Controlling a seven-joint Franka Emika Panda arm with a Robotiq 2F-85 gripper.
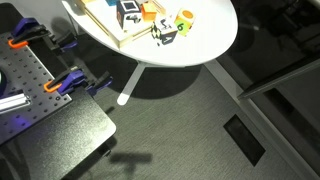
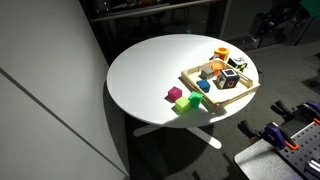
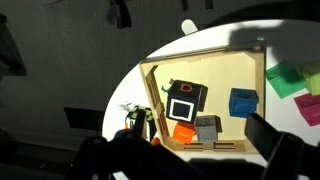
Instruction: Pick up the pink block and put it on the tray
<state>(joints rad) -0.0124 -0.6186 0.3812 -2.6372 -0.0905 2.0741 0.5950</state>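
Observation:
The pink block (image 2: 173, 96) sits on the white table, outside the tray and touching a green block (image 2: 184, 103). It also shows in an exterior view (image 1: 165, 33) and at the right edge of the wrist view (image 3: 311, 108). The light wood tray (image 2: 193, 78) holds several cubes and shows in an exterior view (image 1: 103, 22) and in the wrist view (image 3: 156, 95). My gripper (image 3: 200, 150) is open and empty. It hangs high above the tray's near rim, away from the pink block. The arm is not in either exterior view.
In the tray lie a black cube with a white square (image 3: 185, 100), a blue cube (image 3: 242, 102), a grey cube (image 3: 207, 127) and an orange cube (image 3: 183, 131). The white oval table (image 2: 150, 70) has a curved edge. A perforated bench with orange clamps (image 1: 35, 75) stands nearby.

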